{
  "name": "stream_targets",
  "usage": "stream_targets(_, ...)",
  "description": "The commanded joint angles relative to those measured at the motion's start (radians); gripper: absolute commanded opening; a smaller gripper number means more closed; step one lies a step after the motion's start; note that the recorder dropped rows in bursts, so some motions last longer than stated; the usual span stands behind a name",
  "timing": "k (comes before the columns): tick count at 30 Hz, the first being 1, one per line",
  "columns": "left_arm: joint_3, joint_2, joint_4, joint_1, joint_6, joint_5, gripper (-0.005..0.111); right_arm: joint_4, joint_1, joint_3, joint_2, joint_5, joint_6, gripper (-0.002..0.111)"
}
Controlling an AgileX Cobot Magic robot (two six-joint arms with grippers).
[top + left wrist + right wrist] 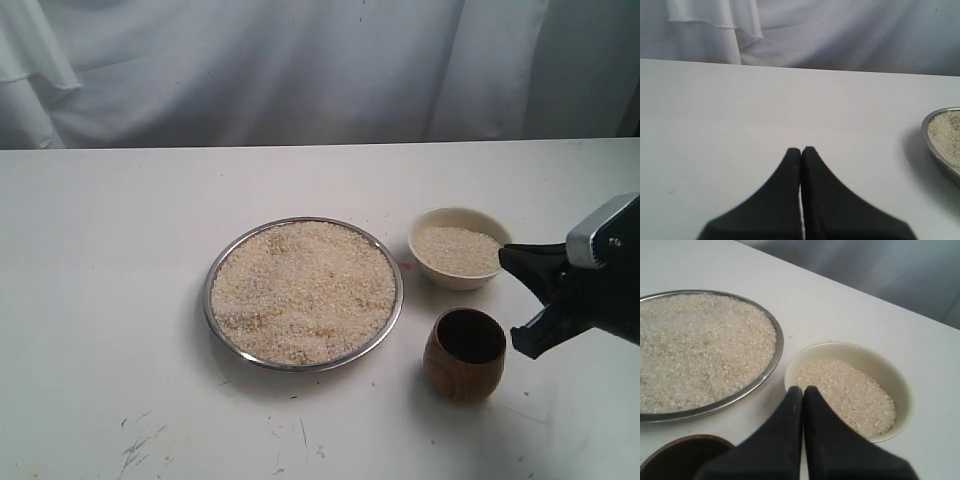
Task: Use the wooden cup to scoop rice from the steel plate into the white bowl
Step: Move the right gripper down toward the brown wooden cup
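The steel plate lies mid-table, covered with rice. To its right stands the white bowl, also holding rice. In front of the bowl the wooden cup stands upright with a dark, empty-looking inside. My right gripper hangs shut and holds nothing, its tips at the bowl's right rim, above and behind the cup. The right wrist view shows that gripper over the bowl's rim, the plate and the cup. My left gripper is shut and empty over bare table, with the plate's edge off to one side.
A white cloth backdrop hangs behind the table's far edge. Faint scuff marks show on the white tabletop near the front left. The left arm is outside the exterior view.
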Motion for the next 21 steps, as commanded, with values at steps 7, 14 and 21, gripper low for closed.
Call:
stream_targets(7,0.005,-0.004,0.001,-0.003,-0.001,-0.014,0.000,-0.017,-0.061,0.002,0.070,-0.105,-0.015,0.000)
stream_targets(14,0.005,-0.004,0.001,-0.003,-0.001,-0.014,0.000,-0.028,-0.073,0.023,0.070,-0.107,-0.015,0.000)
stream_targets(21,0.005,-0.004,0.001,-0.003,-0.001,-0.014,0.000,-0.042,-0.073,0.051,0.070,-0.108,-0.030,0.000)
